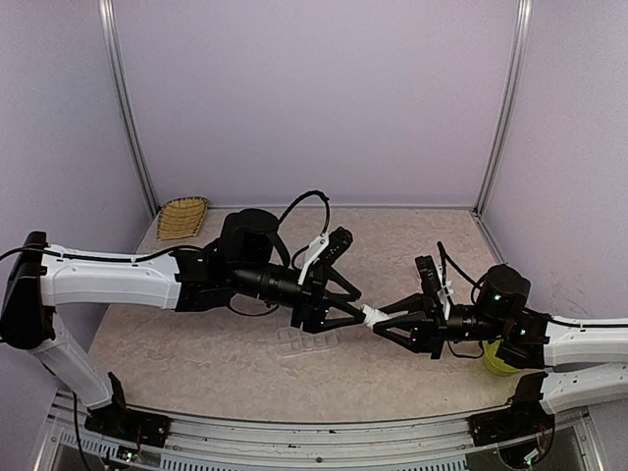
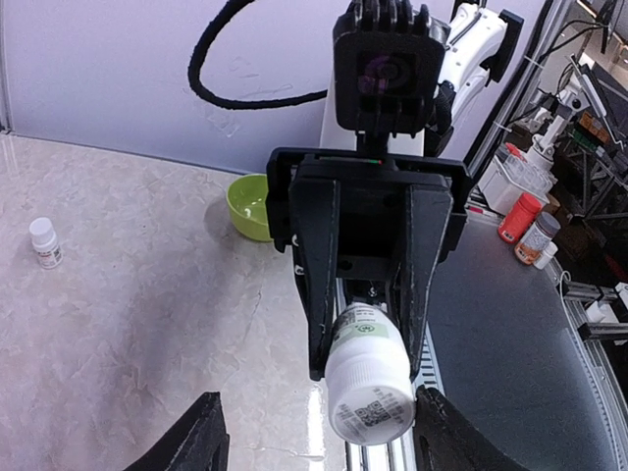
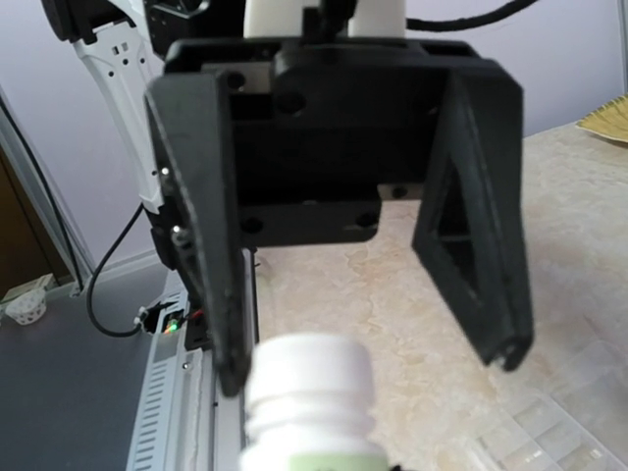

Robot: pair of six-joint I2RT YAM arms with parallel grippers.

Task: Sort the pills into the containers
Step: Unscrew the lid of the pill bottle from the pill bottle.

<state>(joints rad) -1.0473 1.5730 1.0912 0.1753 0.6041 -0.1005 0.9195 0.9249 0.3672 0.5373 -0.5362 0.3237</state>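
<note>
Over the marbled table [image 1: 196, 334], 1 capped bottle [image 2: 371, 392] is pinched by the right gripper [image 2: 365, 365] and flanked by the spread left gripper [image 3: 368, 365]; sorting is judged unstarted.

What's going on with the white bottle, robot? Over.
Right gripper shut on white bottle. Left gripper open around its cap. Organizer box below them. No pills visible, nothing blocking.
</note>
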